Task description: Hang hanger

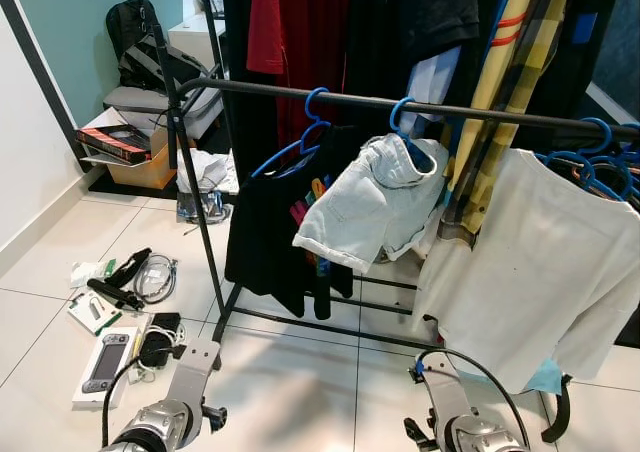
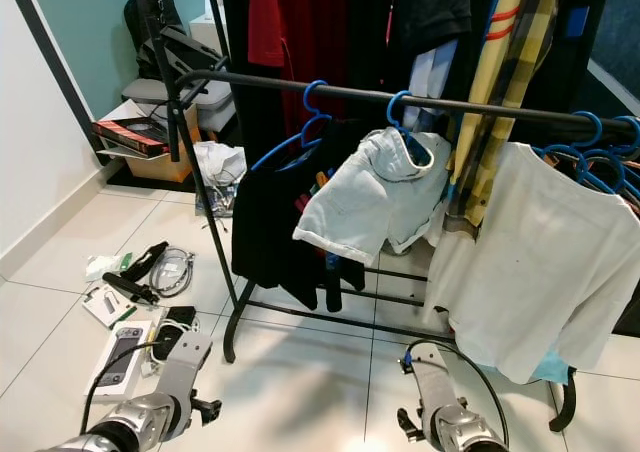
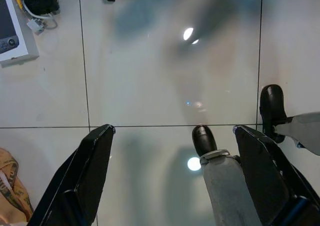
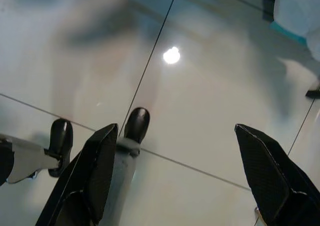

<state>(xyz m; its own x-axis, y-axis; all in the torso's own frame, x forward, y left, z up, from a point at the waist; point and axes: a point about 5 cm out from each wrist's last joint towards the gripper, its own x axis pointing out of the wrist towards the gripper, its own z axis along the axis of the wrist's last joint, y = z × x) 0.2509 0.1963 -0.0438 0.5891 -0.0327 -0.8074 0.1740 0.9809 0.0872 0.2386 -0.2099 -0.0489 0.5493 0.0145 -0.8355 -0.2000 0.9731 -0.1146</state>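
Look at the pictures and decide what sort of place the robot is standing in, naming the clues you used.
Probably a bedroom or dressing corner in a home: a black clothes rail with garments on blue hangers, a white tiled floor, and cables and boxed gadgets scattered by the wall.

Both arms hung low. The left gripper (image 3: pixel 172 173) pointed down, jaws wide apart. The right gripper (image 4: pixel 182 178) matched it, jaws spread and empty.

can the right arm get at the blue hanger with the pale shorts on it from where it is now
Probably yes, though not at once. The right gripper hangs low over the floor tiles, open and empty, while the blue hanger sits up on the black rail. Nothing blocks the way up; the arm must lift.
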